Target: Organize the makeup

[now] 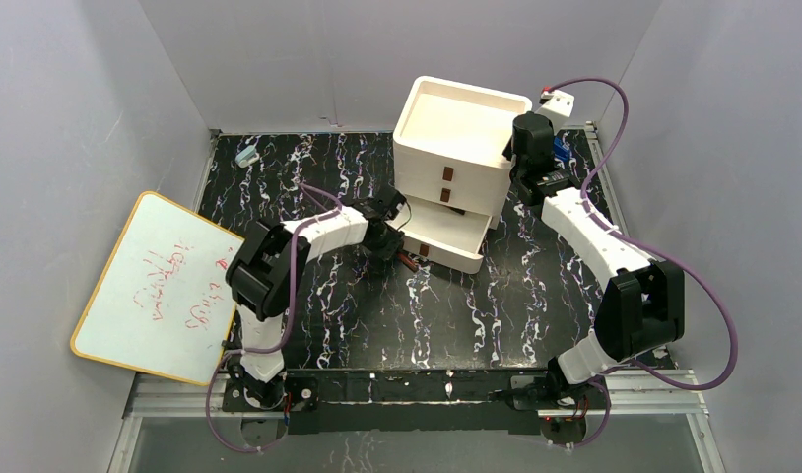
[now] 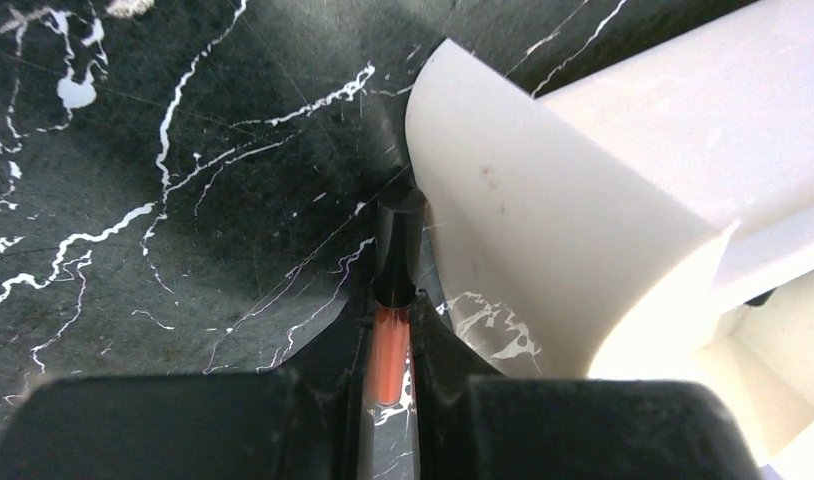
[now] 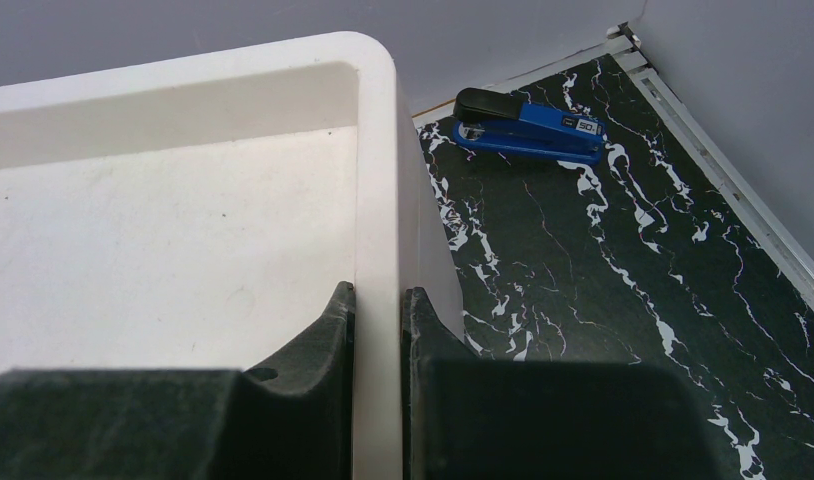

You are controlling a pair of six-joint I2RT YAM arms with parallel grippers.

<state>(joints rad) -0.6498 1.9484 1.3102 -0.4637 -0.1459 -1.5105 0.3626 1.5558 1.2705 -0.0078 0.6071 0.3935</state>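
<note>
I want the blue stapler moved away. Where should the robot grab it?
Probably around the middle of the blue stapler, coming from above and pinching its two long sides: it lies flat, long and narrow, close to the wall.

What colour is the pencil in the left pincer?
The pencil is black at the far end and orange-red between the fingers, clearest in the left wrist view.
</note>
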